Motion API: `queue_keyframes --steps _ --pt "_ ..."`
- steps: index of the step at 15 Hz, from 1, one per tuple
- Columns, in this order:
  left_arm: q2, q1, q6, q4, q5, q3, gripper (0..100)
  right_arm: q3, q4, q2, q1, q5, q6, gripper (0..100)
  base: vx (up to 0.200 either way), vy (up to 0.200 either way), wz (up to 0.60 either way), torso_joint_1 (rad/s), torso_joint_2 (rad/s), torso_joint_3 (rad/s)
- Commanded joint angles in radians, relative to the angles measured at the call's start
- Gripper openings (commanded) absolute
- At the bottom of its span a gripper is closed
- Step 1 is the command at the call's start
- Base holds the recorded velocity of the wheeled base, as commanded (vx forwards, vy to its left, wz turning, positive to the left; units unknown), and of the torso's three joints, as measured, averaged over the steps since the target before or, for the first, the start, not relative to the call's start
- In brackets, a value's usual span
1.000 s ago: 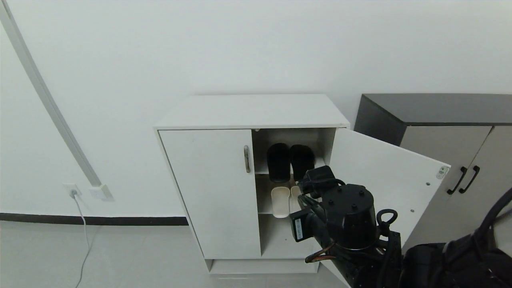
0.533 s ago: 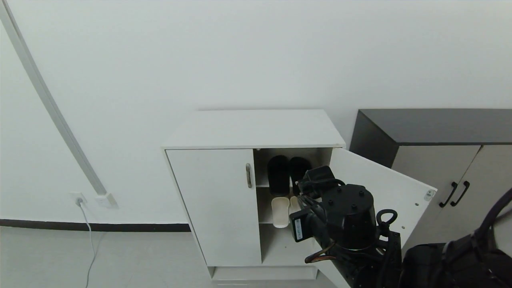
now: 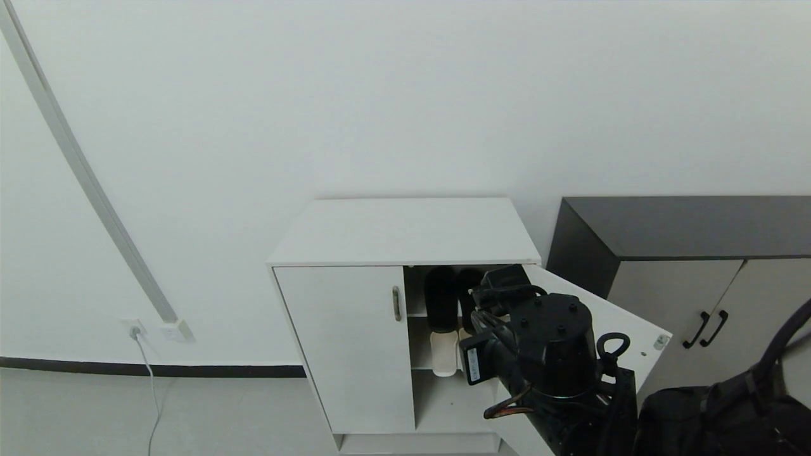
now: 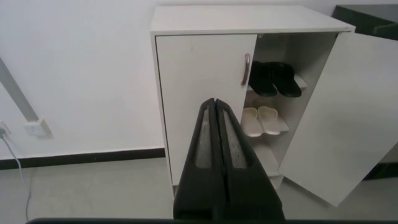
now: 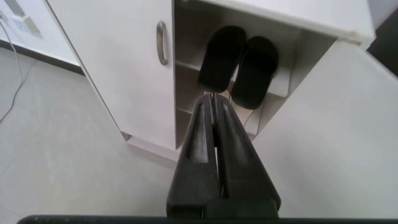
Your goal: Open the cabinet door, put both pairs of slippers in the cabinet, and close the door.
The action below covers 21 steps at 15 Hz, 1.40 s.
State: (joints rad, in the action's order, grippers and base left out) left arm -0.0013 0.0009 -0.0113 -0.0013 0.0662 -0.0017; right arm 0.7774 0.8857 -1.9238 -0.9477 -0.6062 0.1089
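The white cabinet (image 3: 405, 231) stands against the wall with its left door shut and its right door (image 3: 608, 316) swung open. Inside, a black pair of slippers (image 3: 441, 291) lies on the upper shelf and a cream pair of slippers (image 3: 443, 354) on the shelf below. My left gripper (image 4: 216, 102) is shut and empty, held well back from the cabinet, level with the left door. My right gripper (image 5: 212, 99) is also shut and empty, in front of the open compartment, just below the black slippers (image 5: 239, 62). The open door (image 4: 348, 106) stands to its right.
A dark-topped cabinet (image 3: 684, 240) with black handles stands right beside the open door. The left door has a metal handle (image 3: 396, 303). A wall socket with a hanging cable (image 3: 134, 329) is to the left, and bare floor lies before the cabinet.
The head camera has shifted, so the cabinet sits lower and smaller in the picture. The slippers have not moved on their shelves, and the right arm keeps its place.
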Motion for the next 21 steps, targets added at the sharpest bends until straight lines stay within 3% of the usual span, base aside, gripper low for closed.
queue_keyframes --steps 1,12,19,21 --pt "0.001 0.001 0.001 0.0 0.0 0.0 0 -0.001 0.001 0.0 0.0 0.0 0.0 0 0.0 0.0 0.0 0.198 -0.43 -0.242" --pt "0.001 0.001 -0.001 0.0 0.0 0.0 0 -0.012 -0.001 0.002 0.003 0.002 -0.002 0 0.0 0.0 0.0 0.019 -0.04 -0.022" --pt "0.001 0.001 -0.001 0.0 0.0 0.0 0 -0.014 0.001 0.002 0.003 0.0 -0.002 0 0.0 0.0 -0.6 0.005 0.0 0.0" --pt "0.001 0.001 -0.001 0.0 -0.002 0.0 0 -0.015 0.002 0.002 0.006 0.0 -0.002 0 0.0 0.0 0.0 0.0 0.0 0.0"
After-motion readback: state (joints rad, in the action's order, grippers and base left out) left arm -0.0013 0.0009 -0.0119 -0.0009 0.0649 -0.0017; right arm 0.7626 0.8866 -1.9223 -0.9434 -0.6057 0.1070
